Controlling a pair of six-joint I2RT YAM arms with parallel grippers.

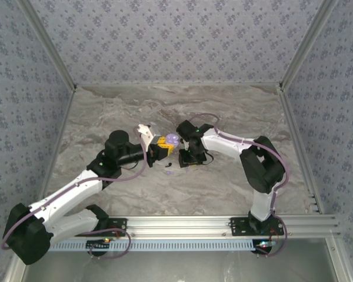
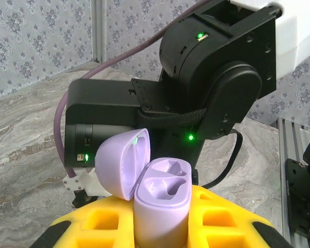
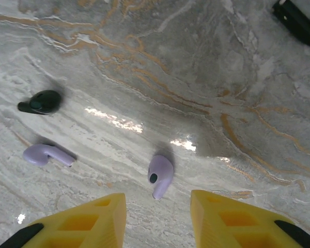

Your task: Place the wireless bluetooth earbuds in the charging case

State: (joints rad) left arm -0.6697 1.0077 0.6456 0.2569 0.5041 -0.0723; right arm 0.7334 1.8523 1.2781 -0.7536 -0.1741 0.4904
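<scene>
The left gripper [image 2: 163, 235] is clamped on the lavender charging case [image 2: 160, 204] in the middle of the table; its lid [image 2: 119, 163] is tipped open to the left, both wells [image 2: 163, 178] empty. The right gripper [image 3: 157, 201] hangs over the marble table [image 3: 196, 62], jaws apart and gripping nothing; one lavender earbud [image 3: 160, 175] lies just beyond the gap, while a second lavender earbud [image 3: 45, 154] and a black earbud [image 3: 41, 102] lie further left.

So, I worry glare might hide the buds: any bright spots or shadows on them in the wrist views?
Right wrist: two glare patches on the table sit near the central lavender bud, covering neither it nor the black bud; each bud throws a soft shadow. Left wrist: the case is evenly lit, without harsh glare.
</scene>
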